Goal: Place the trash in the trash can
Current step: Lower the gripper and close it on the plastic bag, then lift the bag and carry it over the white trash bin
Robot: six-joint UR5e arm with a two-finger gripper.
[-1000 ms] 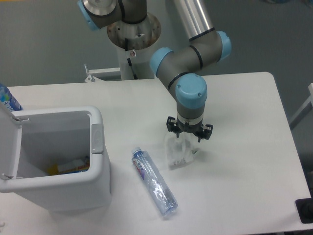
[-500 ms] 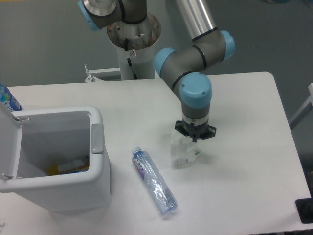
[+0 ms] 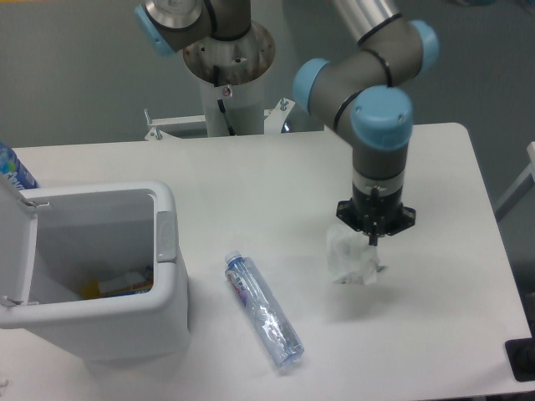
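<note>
Nearest the camera, a slim clear plastic water bottle with a blue-and-red label (image 3: pixel 262 311) lies on its side on the white rectangular table (image 3: pixel 435 167), cap end pointing up-left, well apart from everything else. Left of it sits the large white rectangular plastic bin with rounded corners (image 3: pixel 100 330), hinged lid (image 3: pixel 12 251) swung open on the far-left side, small latch tab (image 3: pixel 166 236) on the wall facing the bottle; inside, some yellow and white scraps (image 3: pixel 121 284) on the bottom, can't make out what they are. Right of centre, the crumpled clear-whitish plastic wrapper (image 3: pixel 349 257) hangs above the table with a soft shadow on the tabletop beneath it. The black two-finger gripper (image 3: pixel 374 241) points straight down and is clamped onto the wrapper's top edge; fingers look pinched together on the plastic, though the tips are small and partly buried in it, so that's my best read. Above it, the grey arm with light-blue joint caps (image 3: pixel 381 117) folds back toward its round metal base column (image 3: pixel 227 58) behind the table's far edge. At the far left edge, a bright blue-wrapped bottle (image 3: pixel 12 170) pokes out behind the bin lid, mostly hidden. A dark object (image 3: pixel 522 359) sits at the table's near right corner, cut off by the frame.
</note>
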